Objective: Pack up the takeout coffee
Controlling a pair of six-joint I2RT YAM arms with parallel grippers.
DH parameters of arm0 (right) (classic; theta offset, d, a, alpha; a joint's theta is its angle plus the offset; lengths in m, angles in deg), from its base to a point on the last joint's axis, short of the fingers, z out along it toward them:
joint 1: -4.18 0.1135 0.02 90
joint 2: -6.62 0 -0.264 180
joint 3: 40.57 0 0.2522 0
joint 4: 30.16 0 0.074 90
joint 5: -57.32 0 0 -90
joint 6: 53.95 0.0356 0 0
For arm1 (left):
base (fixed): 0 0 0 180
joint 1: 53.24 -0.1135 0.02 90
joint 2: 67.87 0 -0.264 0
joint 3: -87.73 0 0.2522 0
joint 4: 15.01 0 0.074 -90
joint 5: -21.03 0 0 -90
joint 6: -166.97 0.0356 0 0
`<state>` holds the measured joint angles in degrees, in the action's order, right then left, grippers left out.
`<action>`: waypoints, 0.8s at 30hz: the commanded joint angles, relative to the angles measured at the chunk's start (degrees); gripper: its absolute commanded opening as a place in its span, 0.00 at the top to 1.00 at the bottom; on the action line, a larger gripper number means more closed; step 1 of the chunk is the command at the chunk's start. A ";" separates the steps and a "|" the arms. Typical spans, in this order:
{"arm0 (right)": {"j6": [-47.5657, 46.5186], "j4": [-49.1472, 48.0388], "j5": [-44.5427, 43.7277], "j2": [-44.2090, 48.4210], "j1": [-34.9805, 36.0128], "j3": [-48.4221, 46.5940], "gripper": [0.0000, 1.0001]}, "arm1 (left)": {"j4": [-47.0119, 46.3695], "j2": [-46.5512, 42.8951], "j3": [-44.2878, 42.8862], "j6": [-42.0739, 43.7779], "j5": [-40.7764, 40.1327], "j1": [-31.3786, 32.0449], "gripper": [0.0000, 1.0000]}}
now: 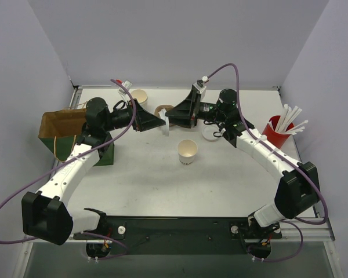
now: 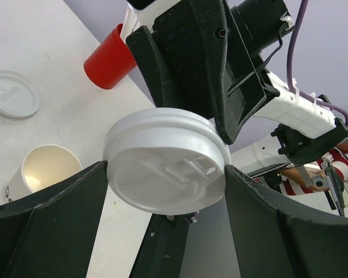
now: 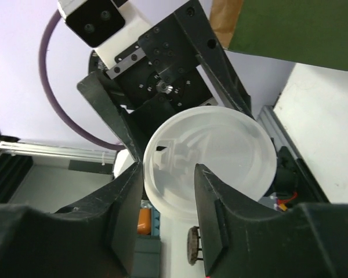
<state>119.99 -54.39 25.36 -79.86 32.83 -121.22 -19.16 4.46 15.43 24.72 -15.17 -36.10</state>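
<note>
Where the two arms meet, upper centre of the overhead view, a whitish plastic lid [image 3: 220, 150] hangs in the air between them, well off the surface [image 1: 133, 185]. The left claw [image 2: 167, 174] stands wide, and its two black fingers [image 2: 52, 220] press on opposite sides of the lid's rim, so it holds the lid across its full width. The right claw [image 3: 169, 171] comes in from the opposite side. Its jaws stand a narrow gap apart with the lid showing through the gap, and I cannot tell whether they touch it. Below and a little right of the meeting claws, an open paper cup [image 1: 187, 152] stands upright near the middle of the surface. A second open cup [image 1: 139, 96] stands at the upper left, by the back edge. Under the right arm another lid [image 1: 210, 134] lies flat. A red cup of straws [image 1: 276, 131] stands at the right, and a brown paper bag [image 1: 61, 123] at the left edge.
</note>
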 commanded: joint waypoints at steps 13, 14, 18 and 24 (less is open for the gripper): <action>-39.54 59.69 -30.42 20.91 -8.50 -6.76 0.56 | 29.75 0.96 -13.15 21.45 -6.94 2.70 0.30; -40.51 61.97 -31.57 21.52 -8.78 -6.59 0.56 | 32.13 1.49 -14.31 22.88 -9.13 3.41 0.30; -43.33 65.24 -36.50 24.42 -9.57 -4.48 0.56 | 44.86 5.44 -21.07 30.09 -16.43 7.98 0.30; -45.18 66.82 -39.23 26.62 -9.92 -1.32 0.56 | 56.82 13.87 -31.27 37.74 -29.35 15.63 0.30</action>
<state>78.44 9.28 -9.61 -55.03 23.34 -124.32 25.31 14.25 -9.44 54.49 -33.80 -23.88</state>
